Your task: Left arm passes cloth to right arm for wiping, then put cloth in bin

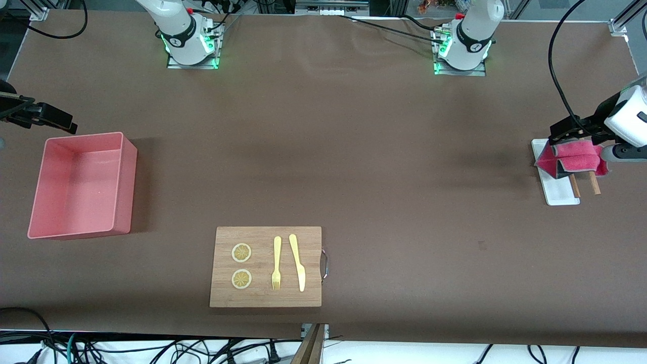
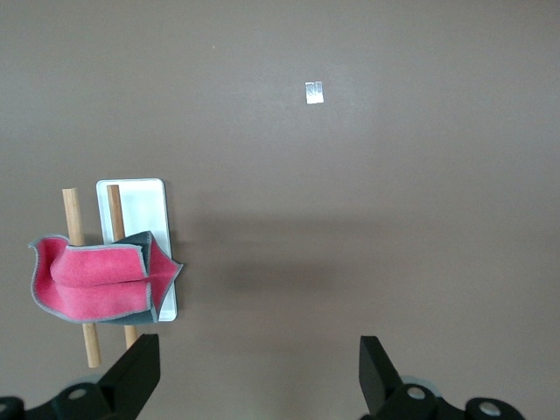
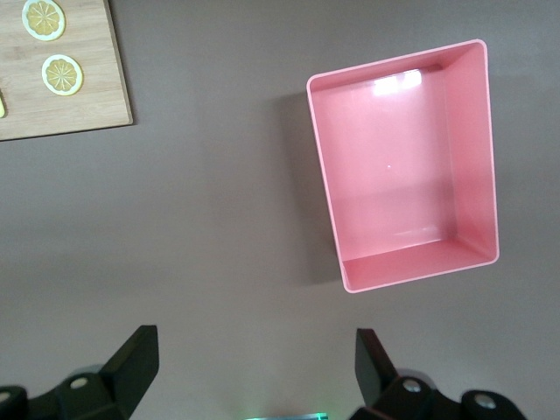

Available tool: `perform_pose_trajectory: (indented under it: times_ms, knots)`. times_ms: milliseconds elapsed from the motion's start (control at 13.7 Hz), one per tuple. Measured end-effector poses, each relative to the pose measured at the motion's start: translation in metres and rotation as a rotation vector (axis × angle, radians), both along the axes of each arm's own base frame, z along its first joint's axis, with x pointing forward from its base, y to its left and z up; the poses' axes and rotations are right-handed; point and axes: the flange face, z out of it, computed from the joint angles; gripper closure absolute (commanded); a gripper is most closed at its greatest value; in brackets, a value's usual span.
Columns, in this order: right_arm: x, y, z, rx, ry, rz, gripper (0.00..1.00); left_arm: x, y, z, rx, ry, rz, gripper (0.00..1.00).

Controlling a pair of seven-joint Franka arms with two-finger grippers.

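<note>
- We see the brown table (image 1: 354,151) carrying everything, the two arm bases standing along its edge farthest from the front camera.
- The bin (image 1: 83,184) sits at the right arm's end of the table, open side up, with nothing in it.
- The board (image 1: 266,266) lies near the front camera, toward the middle; on it are two lemon slices (image 1: 241,253), a fork (image 1: 276,263) and a knife (image 1: 297,262) side by side.
- The left gripper (image 1: 571,130) hangs over the left arm's end of the table, high above the cloth; in the left wrist view its jaws stand wide apart with nothing between them.
- The right gripper (image 1: 48,117) hangs beside the bin, at the edge farther from the front camera; its jaws are also apart and bare.
- The tray (image 1: 556,189), white and flat, lies at the left arm's end of the table.
- The cloth (image 1: 573,159) is draped over two wooden sticks (image 2: 74,223), pink side showing with grey at the folds, partly over the tray.
</note>
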Motion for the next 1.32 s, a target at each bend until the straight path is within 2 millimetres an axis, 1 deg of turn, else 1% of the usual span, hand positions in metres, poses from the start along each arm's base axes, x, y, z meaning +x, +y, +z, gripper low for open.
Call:
perform_pose_trajectory:
  times_ms: [878, 1317]
  knots:
    - [0.0000, 0.0000, 0.0000, 0.000, 0.000, 0.000, 0.01, 0.0011, -0.0004, -0.0019, 0.000, 0.002, -0.001, 0.00]
    - [0.0000, -0.0002, 0.0000, 0.000, 0.000, 0.000, 0.01, 0.0032, -0.0004, -0.0071, -0.001, 0.011, -0.001, 0.00]
